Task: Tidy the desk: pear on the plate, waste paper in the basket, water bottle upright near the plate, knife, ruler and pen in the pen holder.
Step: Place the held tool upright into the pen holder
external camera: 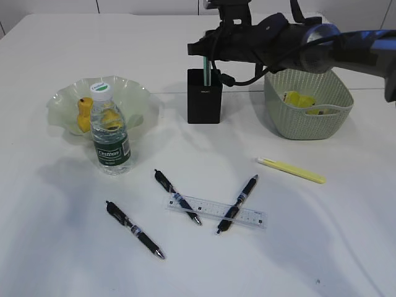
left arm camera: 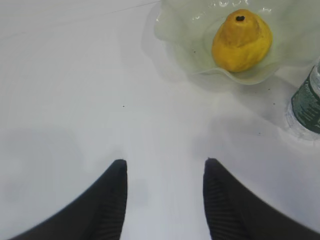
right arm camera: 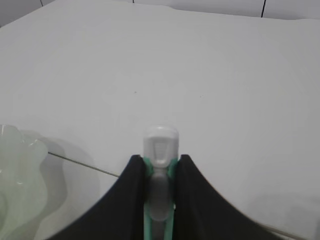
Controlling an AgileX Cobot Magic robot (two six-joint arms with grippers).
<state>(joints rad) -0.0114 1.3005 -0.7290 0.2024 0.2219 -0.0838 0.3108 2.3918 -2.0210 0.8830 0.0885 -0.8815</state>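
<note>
While the right gripper (right arm camera: pixel 159 172) reached in from the upper right of the exterior frame, its jaws stood clamped on a slim green-and-white knife (right arm camera: pixel 160 150), held upright with its lower end inside the pen holder (external camera: pixel 204 96) at top centre. In the right wrist view the knife's white end showed between the two dark fingers (right arm camera: pixel 134 192), low in the centre of the frame. The left gripper (left arm camera: pixel 165 170) had its fingers apart with nothing between them, above bare desk (left arm camera: pixel 75 75) at the bottom of the left wrist frame.

At the left of the exterior view the pear (external camera: pixel 85 115) lay in the plate (external camera: pixel 65 102), and the water bottle (external camera: pixel 110 133) stood upright just in front of the plate. At the upper right the waste paper (external camera: pixel 300 99) sat inside the basket (external camera: pixel 303 120). Near bottom centre the ruler (external camera: pixel 213 210) lay flat with two black pens (external camera: pixel 177 196) crossing it; a third pen (external camera: pixel 135 229) lay apart to the lower left. A yellow highlighter (external camera: pixel 291 169) lay at the right, below the basket.
</note>
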